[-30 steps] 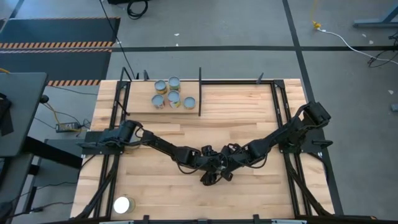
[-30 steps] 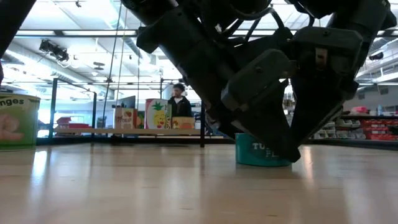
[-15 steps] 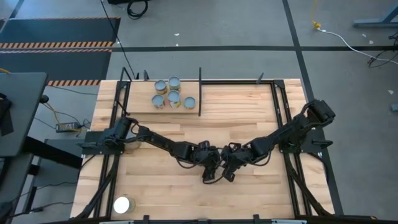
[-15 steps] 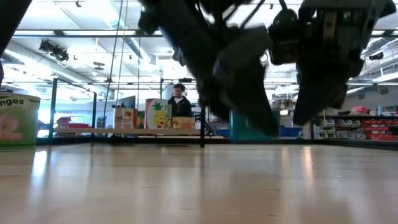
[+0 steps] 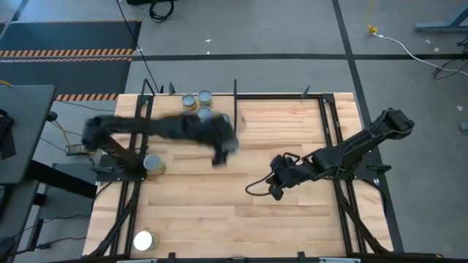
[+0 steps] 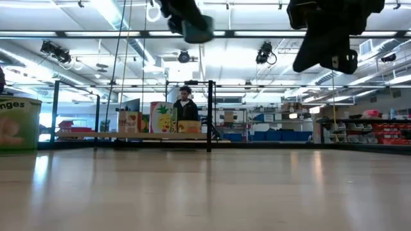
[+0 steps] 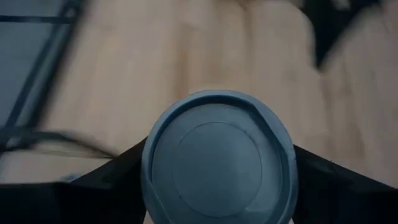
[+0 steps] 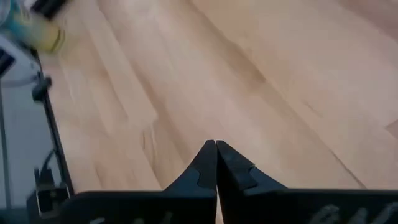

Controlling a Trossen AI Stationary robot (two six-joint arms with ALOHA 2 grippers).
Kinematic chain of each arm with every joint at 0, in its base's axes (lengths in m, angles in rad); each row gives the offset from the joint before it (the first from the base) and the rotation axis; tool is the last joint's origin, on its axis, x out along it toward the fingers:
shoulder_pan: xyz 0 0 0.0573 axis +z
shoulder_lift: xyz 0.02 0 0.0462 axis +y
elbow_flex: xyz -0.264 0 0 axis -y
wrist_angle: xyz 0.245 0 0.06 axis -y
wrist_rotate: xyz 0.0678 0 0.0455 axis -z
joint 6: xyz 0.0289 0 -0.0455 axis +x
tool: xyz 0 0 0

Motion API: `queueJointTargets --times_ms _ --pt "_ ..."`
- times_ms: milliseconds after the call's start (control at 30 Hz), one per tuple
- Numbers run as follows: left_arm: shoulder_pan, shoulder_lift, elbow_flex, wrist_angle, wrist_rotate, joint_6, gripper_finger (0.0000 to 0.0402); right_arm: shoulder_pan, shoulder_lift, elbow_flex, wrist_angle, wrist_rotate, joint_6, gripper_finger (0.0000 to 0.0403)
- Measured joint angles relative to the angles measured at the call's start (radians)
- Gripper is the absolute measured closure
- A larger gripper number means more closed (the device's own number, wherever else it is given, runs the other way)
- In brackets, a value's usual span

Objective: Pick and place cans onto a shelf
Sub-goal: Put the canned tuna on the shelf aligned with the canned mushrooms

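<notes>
My left jaws point(image 7: 217, 186) clench one small round tin can with a blue-grey lid point(image 7: 219, 158), at upper centre in the high view beside the narrow pale wooden shelf point(image 5: 167, 120). My right jaws point(image 8: 216, 163) are pressed together, empty. "nges" reads on the green can point(image 6: 18, 125) at far left.

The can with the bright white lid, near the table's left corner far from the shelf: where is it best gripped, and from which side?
Grip the white-lidded can on its round side wall, coming straight down from above: it stands upright, lid up, alone on the table, so both fingers have room. The left gripper holds a second can; the right gripper is shut, empty.
</notes>
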Motion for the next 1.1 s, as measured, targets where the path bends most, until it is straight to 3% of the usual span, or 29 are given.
queueJointTargets --times_ms 167,400,667,1100 --pt "0.276 -0.071 0.001 0.017 0.160 0.116 0.0114 -0.003 0.006 0.000 0.007 0.053 0.070 0.0402" --pt "0.542 0.031 0.045 0.034 0.357 0.301 0.0113 -0.027 0.035 -0.001 0.042 0.020 0.193 0.0402" --pt "0.648 0.308 0.338 -0.143 0.413 0.449 0.0112 -0.115 0.011 -0.001 0.026 -0.068 0.216 0.0402" --pt "0.748 0.459 0.330 -0.100 0.433 0.597 0.0112 -0.322 -0.001 -0.002 0.015 -0.106 -0.076 0.0401"
